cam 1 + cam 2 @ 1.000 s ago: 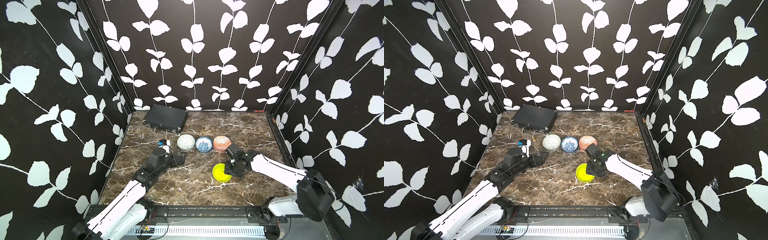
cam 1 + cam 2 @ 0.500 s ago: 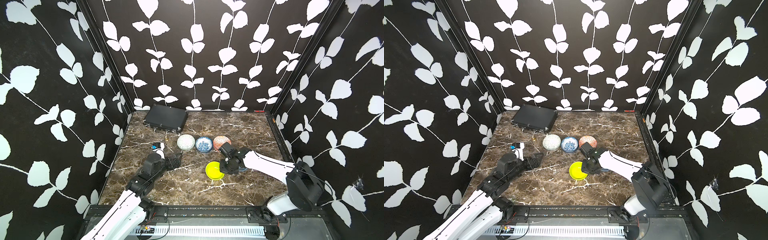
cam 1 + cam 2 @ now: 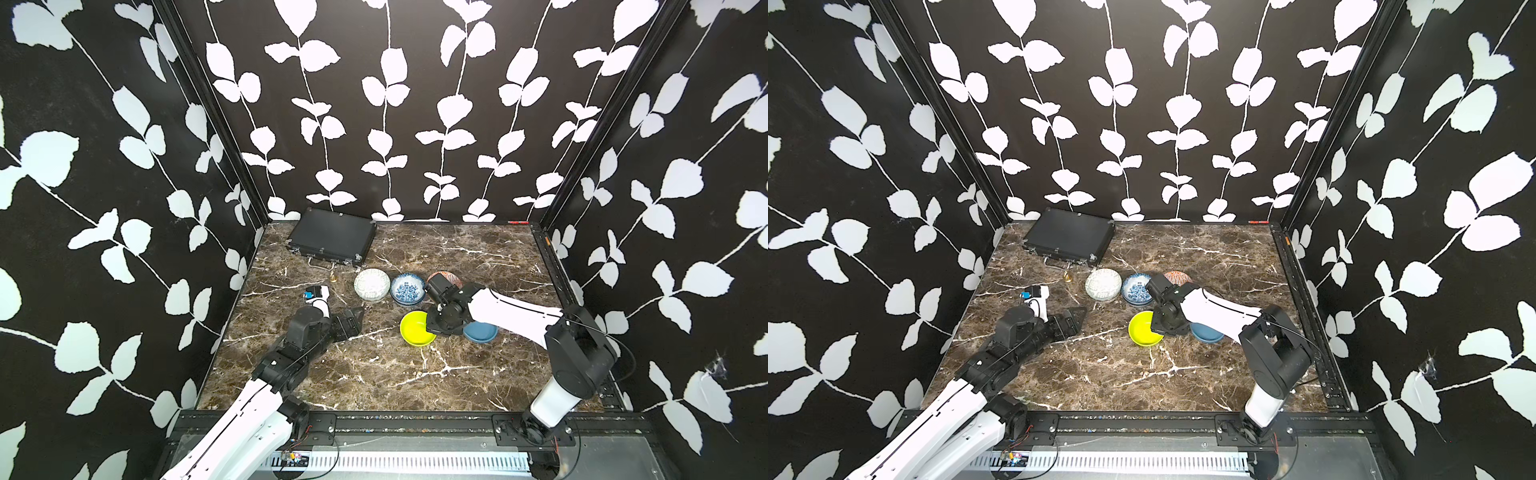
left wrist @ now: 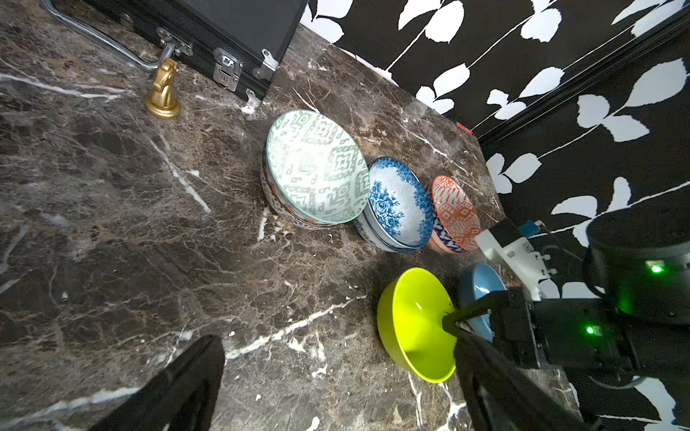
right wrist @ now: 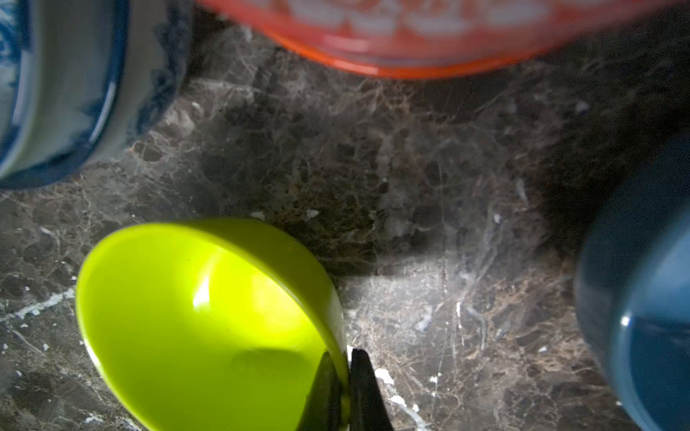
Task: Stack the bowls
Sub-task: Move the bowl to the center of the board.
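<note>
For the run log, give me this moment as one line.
step: grasp | right gripper: shut on yellow bowl rim | left gripper: open, empty | blue bowl: not yet stacked

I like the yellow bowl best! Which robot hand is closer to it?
Right. The right gripper is pinching the yellow bowl by its rim, with one finger inside and one outside. The left gripper hangs open off to the side, not touching it.
</note>
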Tool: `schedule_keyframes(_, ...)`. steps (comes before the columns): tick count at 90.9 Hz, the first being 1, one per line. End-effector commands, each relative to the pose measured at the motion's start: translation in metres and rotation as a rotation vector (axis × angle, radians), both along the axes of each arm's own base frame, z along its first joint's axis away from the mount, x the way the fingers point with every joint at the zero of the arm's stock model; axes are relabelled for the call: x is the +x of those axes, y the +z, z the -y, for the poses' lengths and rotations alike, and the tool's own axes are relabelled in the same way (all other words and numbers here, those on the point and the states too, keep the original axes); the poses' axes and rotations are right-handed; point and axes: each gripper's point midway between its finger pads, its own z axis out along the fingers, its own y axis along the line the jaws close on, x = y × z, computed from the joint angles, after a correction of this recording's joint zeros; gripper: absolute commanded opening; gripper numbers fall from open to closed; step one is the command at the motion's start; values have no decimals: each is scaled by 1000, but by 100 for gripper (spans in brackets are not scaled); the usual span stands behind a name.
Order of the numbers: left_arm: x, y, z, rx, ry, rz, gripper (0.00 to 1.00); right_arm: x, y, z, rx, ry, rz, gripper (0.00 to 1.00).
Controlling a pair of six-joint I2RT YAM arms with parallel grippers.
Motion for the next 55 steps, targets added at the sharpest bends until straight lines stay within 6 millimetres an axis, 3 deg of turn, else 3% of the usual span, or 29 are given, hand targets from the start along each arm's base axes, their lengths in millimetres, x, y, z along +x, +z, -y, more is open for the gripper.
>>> schedule_keyframes(1, 2, -3, 0, 5, 0, -1, 99, 2, 2, -9, 9, 20, 7, 5)
schedule_keyframes(11, 3, -3, 1, 8, -4, -3, 99, 3, 2, -12, 13, 28, 5, 17)
schedule_keyframes(27, 4, -4, 2, 9, -6, -6, 99, 0, 11, -10, 4, 32, 22, 45)
schedule_keyframes(42, 4, -4, 3, 8, -9, -6, 99, -1, 40, 3, -4, 23, 84, 50)
schedule_keyframes(55, 6, -6, 6, 12, -20, -20, 99, -6, 68, 30, -27, -2, 161, 56)
